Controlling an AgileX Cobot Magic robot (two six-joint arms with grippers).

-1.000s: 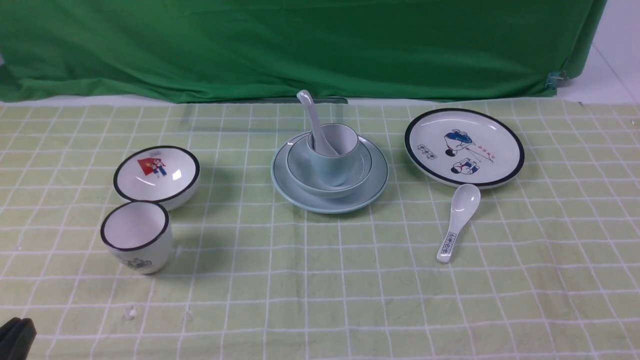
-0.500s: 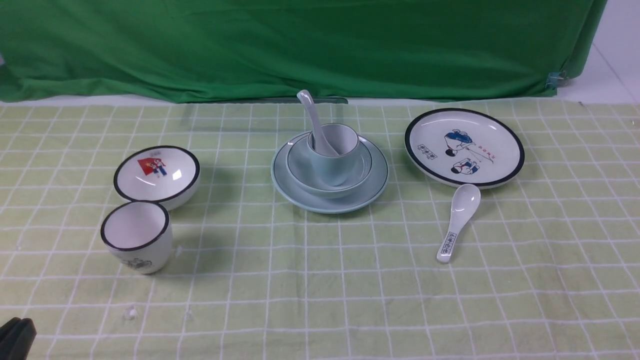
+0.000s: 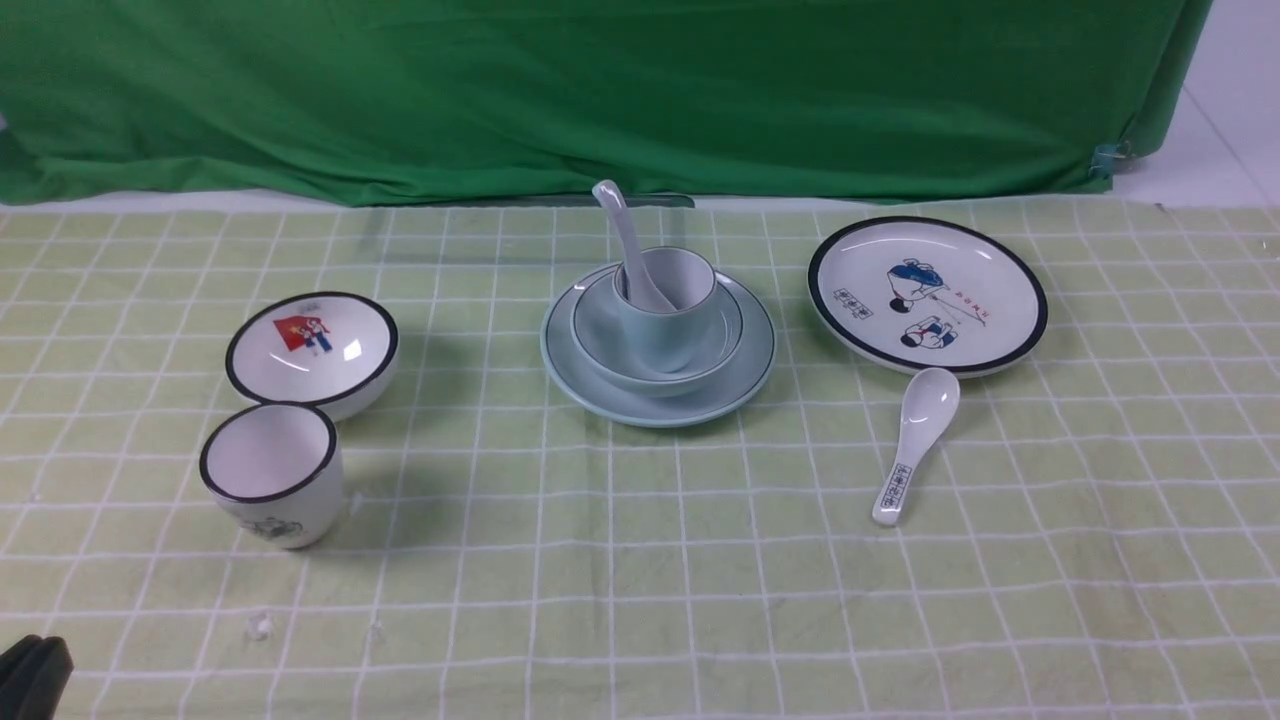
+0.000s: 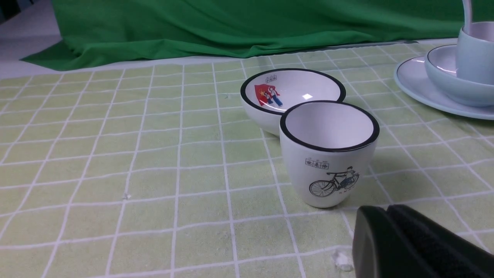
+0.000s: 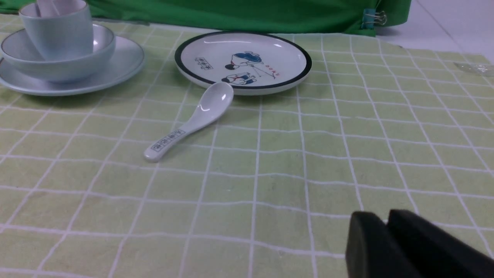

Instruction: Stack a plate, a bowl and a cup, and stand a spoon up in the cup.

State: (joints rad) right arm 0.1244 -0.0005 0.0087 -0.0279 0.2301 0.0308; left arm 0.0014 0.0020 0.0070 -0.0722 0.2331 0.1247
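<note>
Plate [image 3: 757, 350], bowl [image 3: 598, 335] and cup [image 3: 668, 338] sat nested on the tabletop [image 3: 620, 570], widest at the bottom, presumably so each had a broad base beneath it. The spoon [image 3: 627, 235] leaned in the cup, bowl end down, its handle propped on the rim. The left gripper [image 4: 386, 208] had its fingertips together; the right gripper [image 5: 382, 217] stood slightly apart, holding nothing, the stack seemingly finished. Against the front view half a second earlier, no dish or spoon had noticeably moved.
</note>
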